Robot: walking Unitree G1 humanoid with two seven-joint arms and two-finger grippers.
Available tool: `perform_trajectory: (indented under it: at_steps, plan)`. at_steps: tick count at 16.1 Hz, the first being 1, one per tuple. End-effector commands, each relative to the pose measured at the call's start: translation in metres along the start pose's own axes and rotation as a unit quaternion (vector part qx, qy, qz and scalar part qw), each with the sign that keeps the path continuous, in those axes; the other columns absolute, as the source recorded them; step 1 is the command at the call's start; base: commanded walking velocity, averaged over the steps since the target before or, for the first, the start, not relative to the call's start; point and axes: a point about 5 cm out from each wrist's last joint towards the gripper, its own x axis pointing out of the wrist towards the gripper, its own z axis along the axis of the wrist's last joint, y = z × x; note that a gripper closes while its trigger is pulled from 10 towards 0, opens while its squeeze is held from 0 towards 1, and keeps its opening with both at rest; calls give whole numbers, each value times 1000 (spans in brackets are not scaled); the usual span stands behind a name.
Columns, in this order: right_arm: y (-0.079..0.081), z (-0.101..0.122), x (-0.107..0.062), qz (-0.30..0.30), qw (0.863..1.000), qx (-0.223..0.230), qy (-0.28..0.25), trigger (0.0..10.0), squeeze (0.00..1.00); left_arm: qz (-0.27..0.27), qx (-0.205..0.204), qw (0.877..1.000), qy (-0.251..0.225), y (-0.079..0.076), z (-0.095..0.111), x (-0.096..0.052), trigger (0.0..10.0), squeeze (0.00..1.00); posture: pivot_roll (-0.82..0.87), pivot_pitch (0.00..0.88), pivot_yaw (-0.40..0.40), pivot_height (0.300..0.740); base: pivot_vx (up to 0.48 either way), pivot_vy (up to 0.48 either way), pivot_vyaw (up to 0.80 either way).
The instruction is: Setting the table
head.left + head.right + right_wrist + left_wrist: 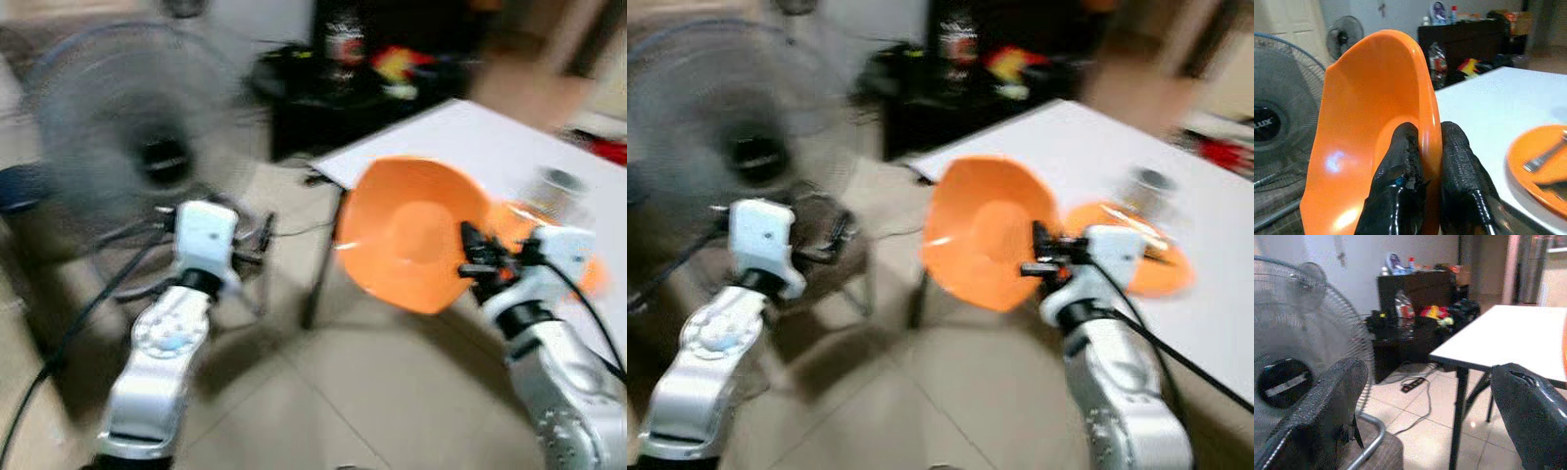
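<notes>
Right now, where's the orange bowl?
The orange bowl is pinched by its rim in the right gripper, held tilted in the air at the white table edge, left of the orange plate.

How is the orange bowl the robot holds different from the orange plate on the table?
The orange bowl is deep and tipped on its edge in the air; the orange plate is flat and lies on the white table. The right tool pinches the bowl's rim, while nothing grips the plate. The bowl is empty; the plate carries a fork. Both are bright orange.
</notes>
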Motion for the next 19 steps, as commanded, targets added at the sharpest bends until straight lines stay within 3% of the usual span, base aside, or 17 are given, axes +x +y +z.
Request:
perform_trajectory:
  at_steps: [1,8,19]
  plan:
    - [0,10,-1,-1,1000,-6,-22,10000,0,-8,-1,1000,-8,-4,4,2,10000,0,-11,0,-76,740,0,0,-800]
    - [-3,7,-2,-16,1000,-7,-14,10000,0,-17,-7,1000,-11,-4,5,3,10000,0,-12,0,-75,740,43,0,-749]
    - [-5,11,-1,-24,999,-16,-19,10000,0,-26,-6,1000,-14,-5,6,6,10000,0,-24,0,-70,740,355,0,0]
